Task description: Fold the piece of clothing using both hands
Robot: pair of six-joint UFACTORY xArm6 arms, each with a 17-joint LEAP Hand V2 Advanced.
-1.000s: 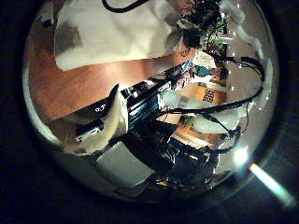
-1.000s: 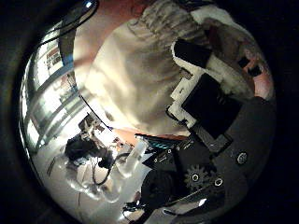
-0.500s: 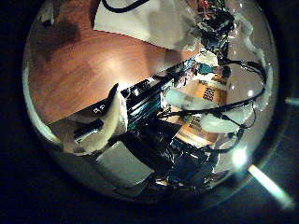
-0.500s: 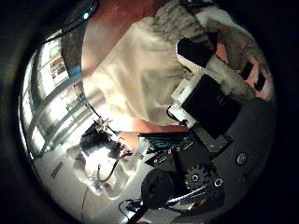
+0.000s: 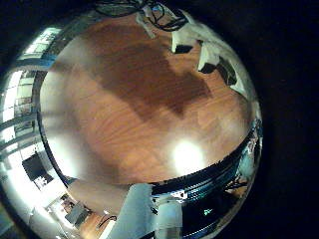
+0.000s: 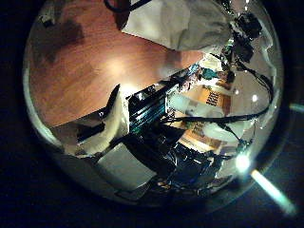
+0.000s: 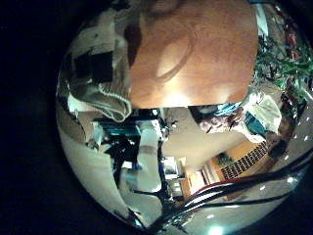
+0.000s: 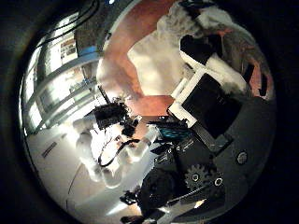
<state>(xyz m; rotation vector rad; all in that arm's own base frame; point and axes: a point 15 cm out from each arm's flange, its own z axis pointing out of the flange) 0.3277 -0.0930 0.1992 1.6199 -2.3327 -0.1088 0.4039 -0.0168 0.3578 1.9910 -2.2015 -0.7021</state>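
**Risk: a one-handed hold could pull the garment [image 6: 169,27] askew**

The left hand [image 6: 112,122] hangs over bare table [image 6: 81,71]. What shows of its fingers reaches out loosely and holds nothing. From this palm the garment lies on the table well off toward the far edge, apart from the hand. Both of the left hand's views show bare wood beneath it.

The right hand [image 8: 213,89] is close on the garment. Cloth fills the space around its fingers [image 8: 201,51], which look curled onto a bunched part near the ribbed hem [image 7: 110,98]. The rest of the garment trails from there down to the table.

As I judge it, the danger is the uneven hold. If the right hand lifts or carries its edge across while the left has no grip, the free side could drag, twist or bunch, and the fold would land crooked. The bunched hold may also slip, since the fingers seem to catch only a small gather of cloth. If the left hand comes in late, it could pin a wrinkle instead of a clean edge.
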